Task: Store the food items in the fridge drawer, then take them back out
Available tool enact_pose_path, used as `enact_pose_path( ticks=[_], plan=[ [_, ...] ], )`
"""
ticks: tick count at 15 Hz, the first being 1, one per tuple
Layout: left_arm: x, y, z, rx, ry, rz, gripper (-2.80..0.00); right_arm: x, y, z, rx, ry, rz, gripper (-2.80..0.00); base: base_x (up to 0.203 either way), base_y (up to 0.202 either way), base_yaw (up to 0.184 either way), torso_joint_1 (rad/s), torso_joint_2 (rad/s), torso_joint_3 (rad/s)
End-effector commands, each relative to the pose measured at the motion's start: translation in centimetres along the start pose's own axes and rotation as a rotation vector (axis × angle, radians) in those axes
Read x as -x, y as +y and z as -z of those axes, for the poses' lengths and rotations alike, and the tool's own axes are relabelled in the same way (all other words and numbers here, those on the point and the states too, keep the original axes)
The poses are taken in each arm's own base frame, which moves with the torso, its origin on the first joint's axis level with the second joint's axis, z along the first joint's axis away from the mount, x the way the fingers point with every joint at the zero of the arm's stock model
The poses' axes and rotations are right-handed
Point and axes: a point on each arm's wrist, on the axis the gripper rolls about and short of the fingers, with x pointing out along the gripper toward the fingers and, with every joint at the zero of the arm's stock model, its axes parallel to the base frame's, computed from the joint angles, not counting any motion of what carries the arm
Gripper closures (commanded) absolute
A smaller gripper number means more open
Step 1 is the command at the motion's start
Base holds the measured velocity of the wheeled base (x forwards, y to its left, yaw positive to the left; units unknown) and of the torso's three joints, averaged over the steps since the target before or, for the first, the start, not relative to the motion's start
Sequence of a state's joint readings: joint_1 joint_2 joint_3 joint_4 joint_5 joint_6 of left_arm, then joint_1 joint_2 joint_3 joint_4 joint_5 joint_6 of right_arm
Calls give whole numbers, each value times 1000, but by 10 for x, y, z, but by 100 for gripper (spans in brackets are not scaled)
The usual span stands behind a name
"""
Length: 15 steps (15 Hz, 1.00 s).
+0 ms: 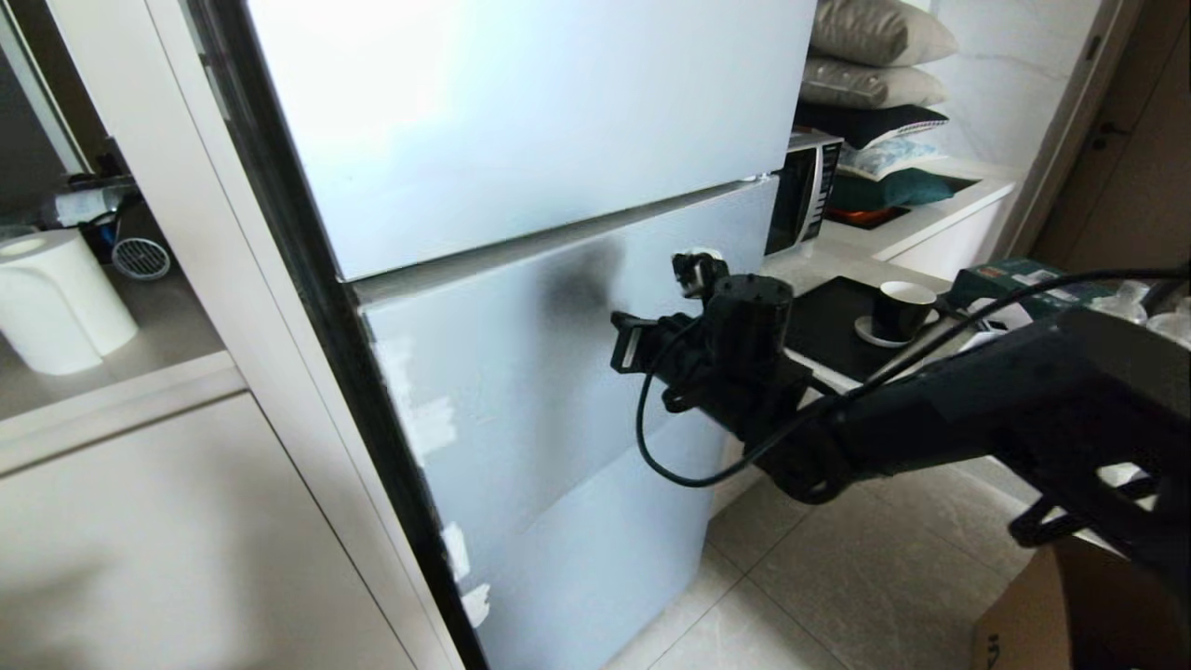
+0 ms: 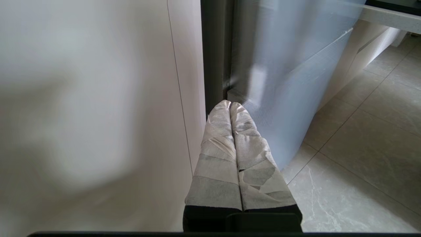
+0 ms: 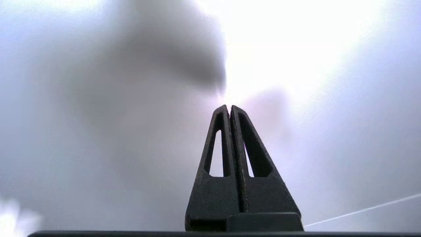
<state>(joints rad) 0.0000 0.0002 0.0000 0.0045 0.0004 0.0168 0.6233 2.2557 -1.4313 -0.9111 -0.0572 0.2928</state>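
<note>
The fridge (image 1: 521,121) fills the middle of the head view, pale blue-white and glossy, with all its door panels closed. The fridge drawer and the food items are out of view. My right gripper (image 1: 622,342) is raised in front of the middle door panel, close to its right part, and points at it. Its black fingers (image 3: 213,184) are shut with nothing between them, and the door surface (image 3: 98,131) fills the right wrist view. My left gripper (image 2: 230,104), wrapped in white tape, is shut and empty. It hangs low by the fridge's black side edge (image 2: 215,49).
A white cabinet (image 1: 186,540) stands left of the fridge, with a white cylinder (image 1: 51,298) on its shelf. To the right are a microwave (image 1: 805,191), a counter with a dark cup (image 1: 901,309), stacked pillows (image 1: 875,56), a cardboard box (image 1: 1070,614) and tiled floor (image 1: 837,577).
</note>
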Motion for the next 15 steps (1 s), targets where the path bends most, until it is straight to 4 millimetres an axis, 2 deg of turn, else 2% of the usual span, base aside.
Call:
enact_pose_path(
  ticks=[1,3,5,7,9,12,15],
  plan=[
    [0,0,0,0,0,-1,0,-18,1,32,8,16,-4,0,0,0,0,0,0,0],
    [0,0,0,0,0,-1,0,5,10,26,16,55,-7,0,0,0,0,0,0,0],
    [0,0,0,0,0,-1,0,52,24,4,42,95,-24,0,0,0,0,0,0,0],
    [0,0,0,0,0,-1,0,114,41,-33,85,80,-67,0,0,0,0,0,0,0],
    [0,0,0,0,0,-1,0,184,46,-55,146,73,-90,0,0,0,0,0,0,0],
    [0,0,0,0,0,-1,0,283,29,-62,228,39,24,0,0,0,0,0,0,0],
    [0,0,0,0,0,-1,0,363,-3,-39,247,45,194,0,0,0,0,0,0,0]
  ],
)
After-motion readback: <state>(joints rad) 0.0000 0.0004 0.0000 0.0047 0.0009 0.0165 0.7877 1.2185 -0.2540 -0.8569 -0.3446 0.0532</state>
